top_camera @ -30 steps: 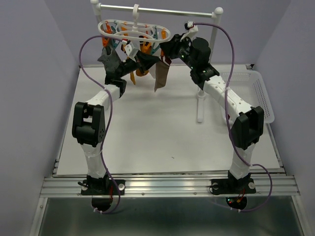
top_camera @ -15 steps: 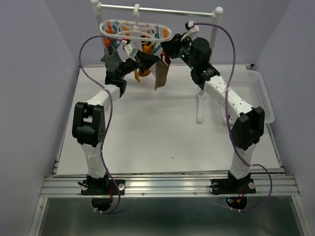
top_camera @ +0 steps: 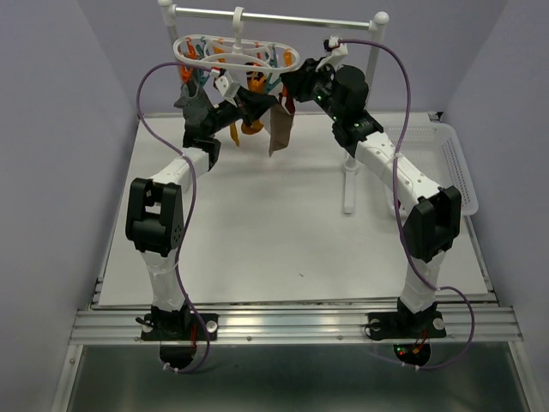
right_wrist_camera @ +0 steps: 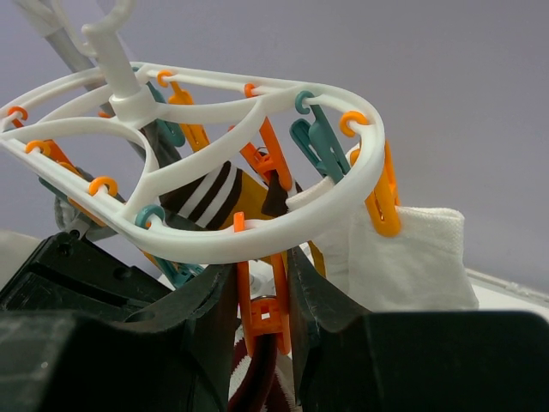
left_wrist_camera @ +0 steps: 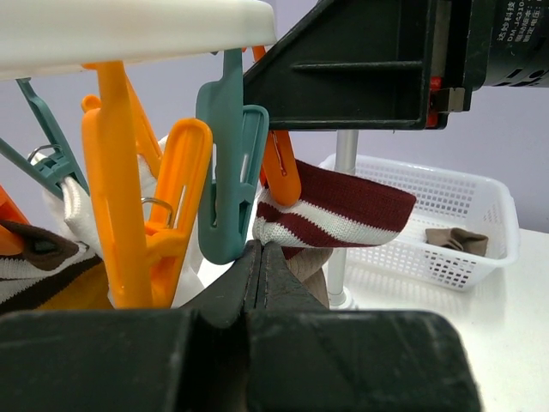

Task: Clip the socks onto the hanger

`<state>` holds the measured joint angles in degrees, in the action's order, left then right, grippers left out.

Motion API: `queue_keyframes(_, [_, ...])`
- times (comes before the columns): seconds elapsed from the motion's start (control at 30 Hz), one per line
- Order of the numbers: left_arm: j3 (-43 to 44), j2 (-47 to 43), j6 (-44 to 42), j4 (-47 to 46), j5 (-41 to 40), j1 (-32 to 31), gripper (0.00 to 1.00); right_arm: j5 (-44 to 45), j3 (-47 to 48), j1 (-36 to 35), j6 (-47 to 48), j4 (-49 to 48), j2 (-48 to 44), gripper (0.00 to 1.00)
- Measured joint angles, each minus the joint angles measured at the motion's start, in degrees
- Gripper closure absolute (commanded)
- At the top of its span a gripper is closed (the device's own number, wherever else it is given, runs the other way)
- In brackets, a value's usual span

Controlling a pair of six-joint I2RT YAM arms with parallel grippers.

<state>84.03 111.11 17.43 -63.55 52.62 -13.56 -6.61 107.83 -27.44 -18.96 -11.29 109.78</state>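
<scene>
The hanger (top_camera: pixel 236 53) hangs on the rail (top_camera: pixel 292 18); the right gripper (right_wrist_camera: pixel 257 273) pinches 1 orange clip (right_wrist_camera: pixel 264 313) above the maroon striped sock (left_wrist_camera: pixel 343 210); the left gripper (left_wrist_camera: pixel 260 256) is closed on the edge of that sock, just under a teal clip (left_wrist_camera: pixel 225 172); 1 brown sock (left_wrist_camera: pixel 455 239) lies in the basket (left_wrist_camera: pixel 480 202)
</scene>
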Motion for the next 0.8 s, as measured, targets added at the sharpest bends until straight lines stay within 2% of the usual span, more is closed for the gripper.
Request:
queue_keyframes(0.13, [0.0, 0.0, -0.28, 0.07, -0.22, -0.2, 1.0, 0.0, 0.0, 0.0, -0.61, -0.37, 0.0, 0.94])
queue_keyframes(0.17, [0.0, 0.0, -0.42, 0.24, -0.31, -0.26, 1.0, 0.0, 0.0, 0.0, -0.79, -0.44, 0.0, 0.87])
queue_keyframes(0.23, [0.0, 0.0, -0.55, 0.5, -0.39, -0.35, 1.0, 0.0, -0.04, 0.0, -0.98, -0.72, 0.0, 0.8])
queue_keyframes(0.27, [0.0, 0.0, -0.61, 0.66, -0.42, -0.37, 1.0, 0.0, -0.11, 0.0, -1.09, -0.79, 0.0, 0.71])
queue_keyframes(0.3, [0.0, 0.0, -0.63, 0.83, -0.46, -0.5, 1.0, 0.04, -0.28, 0.0, -1.22, -0.94, -0.04, 0.68])
queue_keyframes(0.37, [0.0, 0.0, -0.66, 1.07, -0.57, -0.61, 0.91, 0.24, -0.96, 0.0, -1.49, -1.18, -0.35, 0.65])
queue_keyframes(0.47, [0.0, 0.0, -0.66, 1.31, -0.76, -0.68, 0.89, 0.5, -1.33, 0.0, -1.75, -1.18, -0.52, 0.55])
queue_keyframes(0.53, [0.0, 0.0, -0.66, 1.29, -0.92, -0.72, 0.89, 0.68, -1.73, 0.0, -1.9, -1.2, -0.7, 0.52])
queue_keyframes(0.57, [0.0, 0.0, -0.66, 1.31, -1.05, -0.74, 0.89, 0.72, -1.84, 0.0, -1.88, -1.18, -0.76, 0.4])
queue_keyframes(0.63, [0.0, 0.0, -0.66, 1.31, -1.25, -0.83, 0.89, 0.87, -1.95, 0.0, -1.81, -1.11, -0.85, 0.32])
queue_keyframes(0.67, [0.0, 0.0, -0.66, 1.31, -1.31, -0.87, 0.89, 0.94, -1.95, 0.0, -2.03, -1.07, -0.87, 0.24])
queue_keyframes(0.73, [0.0, 0.0, -0.66, 1.31, -1.46, -1.01, 0.89, 1.01, -1.95, 0.0, -1.73, -1.16, -1.01, 0.14])
queue_keyframes(0.77, [0.0, 0.0, -0.66, 1.31, -1.49, -1.03, 0.89, 1.03, -1.95, 0.0, -1.9, -1.16, -1.09, 0.0])
queue_keyframes(0.8, [0.0, 0.0, -0.66, 1.33, -1.55, -1.07, 0.89, 1.01, -1.95, 0.0, -1.81, -1.16, -1.11, 0.0])
